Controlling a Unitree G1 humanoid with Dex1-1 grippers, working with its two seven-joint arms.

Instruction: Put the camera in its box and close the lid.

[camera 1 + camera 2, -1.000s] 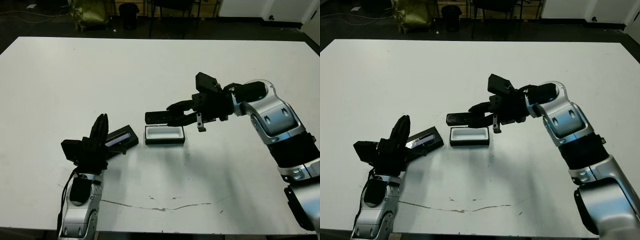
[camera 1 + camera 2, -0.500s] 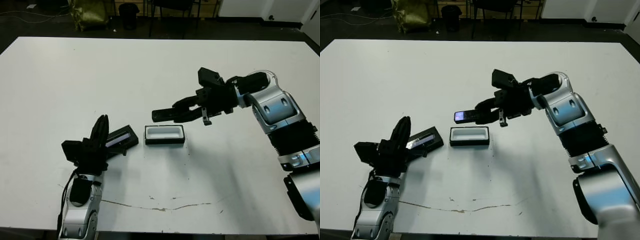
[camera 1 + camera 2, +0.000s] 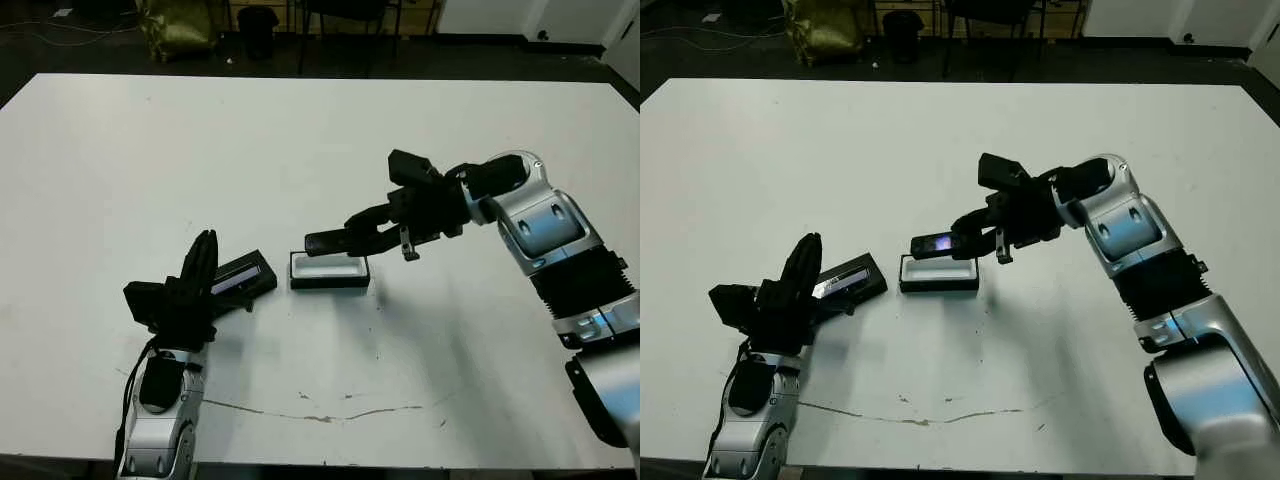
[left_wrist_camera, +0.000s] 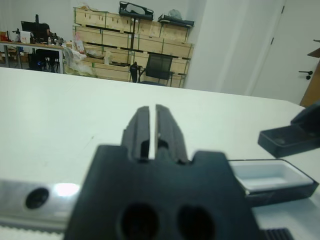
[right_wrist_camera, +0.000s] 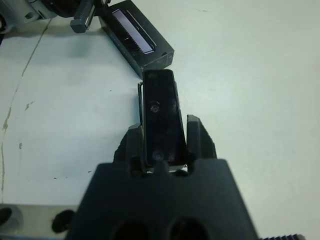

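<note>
- Head views: the camera [image 3: 335,241] is gripped by the right tool [image 3: 375,228], its free end held just above the box [image 3: 329,271], which lies open on the bench [image 3: 300,140]. The camera's long axis runs roughly along the box's length. The lid [image 3: 243,276] lies just beside the box, on the left arm's side.
- Left wrist view: the left tool [image 4: 149,131] is seen with fingers pressed together, nothing between them. The box [image 4: 265,176] shows its white lining, with the camera [image 4: 290,137] above its far end.
- Right wrist view: the camera [image 5: 161,116] is clamped between both fingers [image 5: 196,137], pointing toward the lid [image 5: 137,37]. The box is hidden beneath it.
</note>
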